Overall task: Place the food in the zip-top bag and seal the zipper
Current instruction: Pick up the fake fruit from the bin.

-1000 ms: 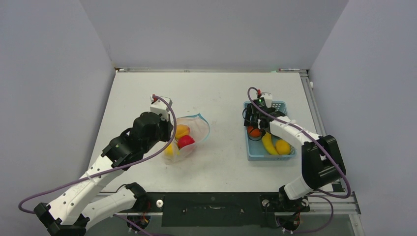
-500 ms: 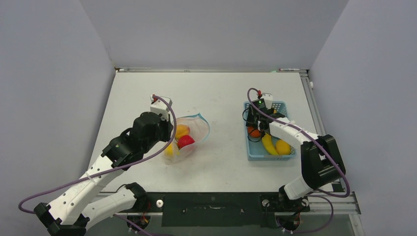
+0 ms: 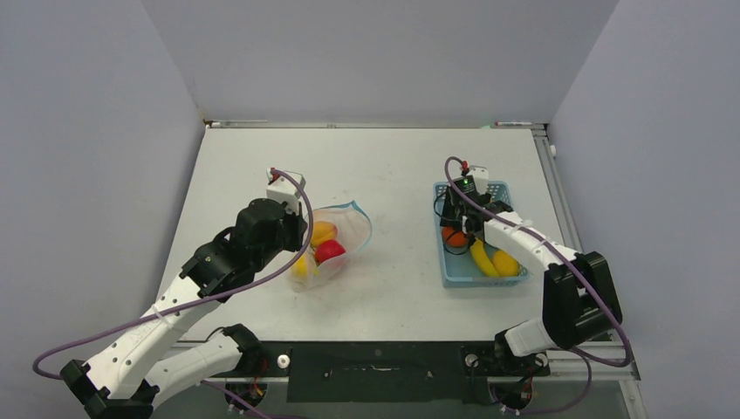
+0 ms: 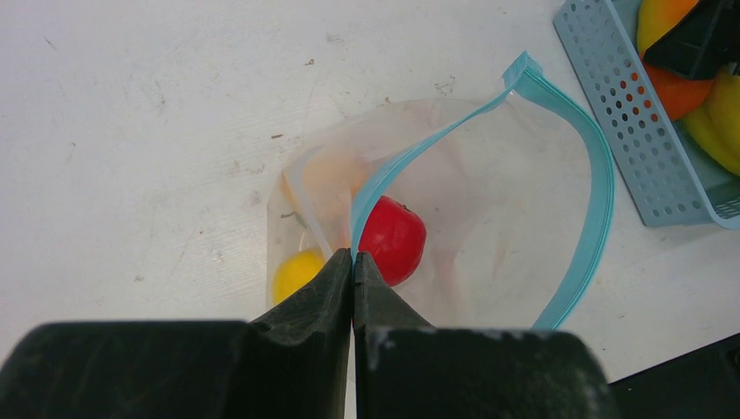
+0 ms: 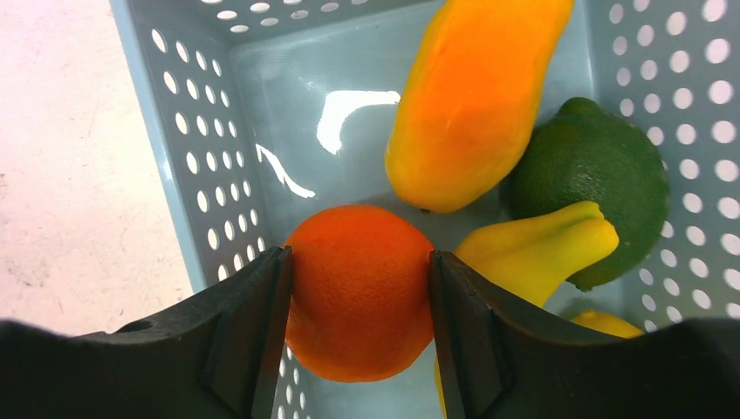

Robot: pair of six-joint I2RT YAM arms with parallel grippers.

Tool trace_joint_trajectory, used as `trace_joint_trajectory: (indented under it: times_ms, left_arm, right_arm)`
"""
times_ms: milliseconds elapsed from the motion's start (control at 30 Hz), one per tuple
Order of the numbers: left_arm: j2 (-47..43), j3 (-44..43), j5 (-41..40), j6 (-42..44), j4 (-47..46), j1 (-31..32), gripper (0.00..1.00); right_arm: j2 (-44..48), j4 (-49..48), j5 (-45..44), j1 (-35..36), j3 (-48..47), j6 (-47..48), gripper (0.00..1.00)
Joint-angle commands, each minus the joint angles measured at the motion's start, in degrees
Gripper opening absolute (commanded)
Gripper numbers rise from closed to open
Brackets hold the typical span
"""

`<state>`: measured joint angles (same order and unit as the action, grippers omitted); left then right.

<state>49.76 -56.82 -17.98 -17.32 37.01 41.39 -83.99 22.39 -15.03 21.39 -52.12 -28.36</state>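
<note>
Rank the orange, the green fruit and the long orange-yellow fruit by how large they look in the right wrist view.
Largest: long orange-yellow fruit.
Then orange and green fruit, which look alike; the orange sits nearer the camera, so I leave them tied.

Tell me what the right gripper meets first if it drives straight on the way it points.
The orange: it sits between the right gripper fingers, which look closed on its sides. Straight beyond lies the basket floor, though depth is hard to judge.
</note>
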Motion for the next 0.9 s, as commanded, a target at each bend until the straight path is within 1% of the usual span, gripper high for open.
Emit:
trace_joint_trajectory:
  times_ms: [0, 400, 633, 867]
  left_arm:
    - [0.0, 0.0, -0.3, 0.5, -2.2, -0.5, 0.0]
    - [0.1, 0.1, -0.4, 0.4, -2.2, -0.6, 0.0]
    - [0.3, 0.1, -0.6, 0.4, -2.2, -0.6, 0.0]
    - [0.3, 0.2, -0.9, 0.4, -2.2, -0.7, 0.0]
  right_arm:
    - [5.1, 2.4, -3.2, 0.2, -2.9, -0.4, 0.13]
    - [10.0, 5.5, -5.7, 2.5, -8.8, 0.3, 0.11]
    - [12.1, 8.2, -6.3, 8.5, -14.5, -0.3, 0.12]
    - [14.0, 5.8, 1.0, 11.7, -17.3, -1.6, 0.12]
